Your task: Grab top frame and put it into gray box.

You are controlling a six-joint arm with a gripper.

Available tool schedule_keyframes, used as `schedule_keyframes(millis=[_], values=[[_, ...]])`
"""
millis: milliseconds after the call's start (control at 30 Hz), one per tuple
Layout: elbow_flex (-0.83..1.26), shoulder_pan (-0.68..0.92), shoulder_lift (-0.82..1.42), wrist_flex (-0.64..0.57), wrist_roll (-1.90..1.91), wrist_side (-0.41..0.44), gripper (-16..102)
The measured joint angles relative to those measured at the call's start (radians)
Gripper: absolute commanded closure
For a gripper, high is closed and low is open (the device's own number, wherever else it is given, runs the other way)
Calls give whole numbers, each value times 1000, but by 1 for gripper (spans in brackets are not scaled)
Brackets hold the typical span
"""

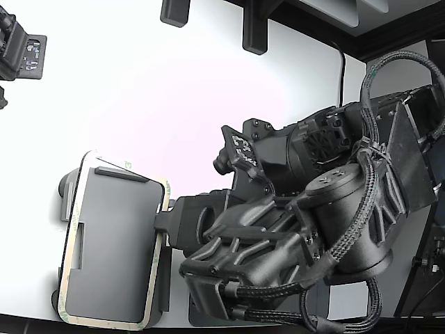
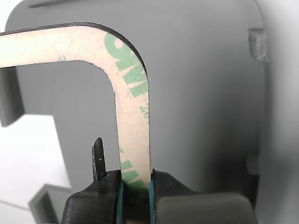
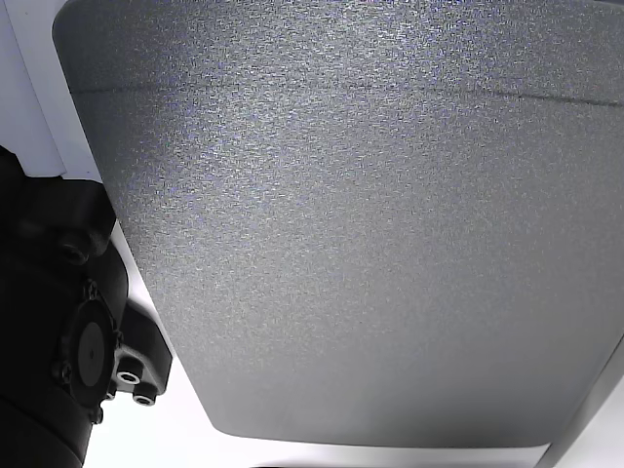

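White table [image 1: 153, 90], top frame [image 2: 133, 116] in pincer [image 2: 135, 186] above gray box [image 2: 205, 93]

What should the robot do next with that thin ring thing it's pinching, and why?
Probably lower it a little and then let go. The gripper is shut on one side of the top frame, and in the exterior view the frame already hangs over the gray box, roughly lined up with its outline. Whether the frame already touches the box cannot be told, so a slow, small descent seems safest.
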Motion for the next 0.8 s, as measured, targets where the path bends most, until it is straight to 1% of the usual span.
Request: schedule_keyframes(millis=[133, 267, 400, 800], values=[[0, -8, -21, 0, -63, -67, 99], [15, -9, -21, 0, -63, -106, 99], [40, -18, -21, 0, -60, -126, 99], [60, -38, -48, 0, -92, -149, 99]])
